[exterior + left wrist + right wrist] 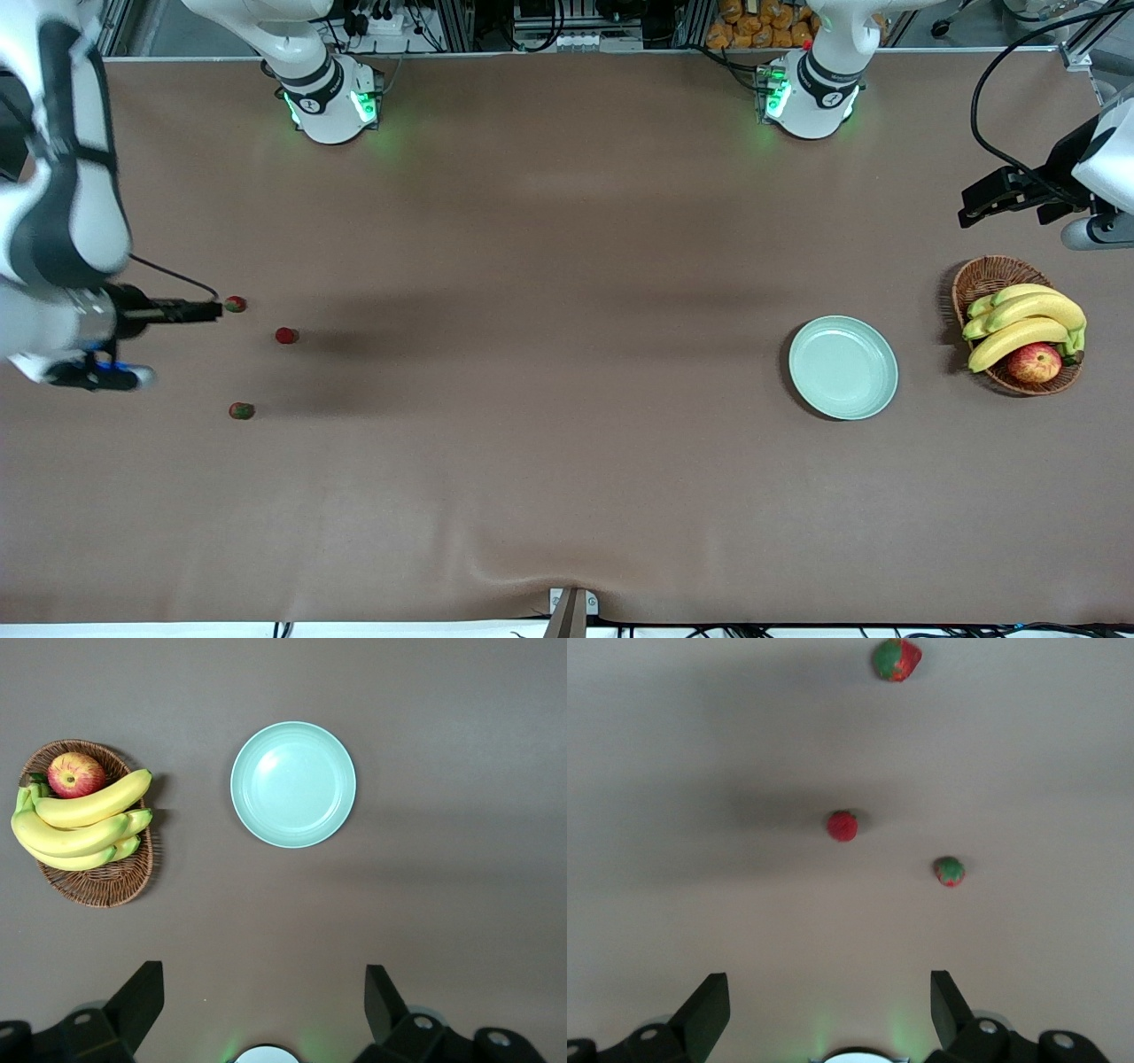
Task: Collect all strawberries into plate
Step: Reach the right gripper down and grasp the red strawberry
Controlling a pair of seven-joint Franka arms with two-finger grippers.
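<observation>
Three small red strawberries lie apart on the brown table at the right arm's end: one, one, and one nearest the front camera. The right wrist view shows all three from high up: one, one and one. My right gripper hangs open and empty above the table beside them. The mint-green plate is empty at the left arm's end and also shows in the left wrist view. My left gripper is open and empty, high over the table by the basket.
A brown wicker basket with bananas and a red-yellow apple stands beside the plate, toward the left arm's end; it also shows in the left wrist view. A wide stretch of bare table separates strawberries and plate.
</observation>
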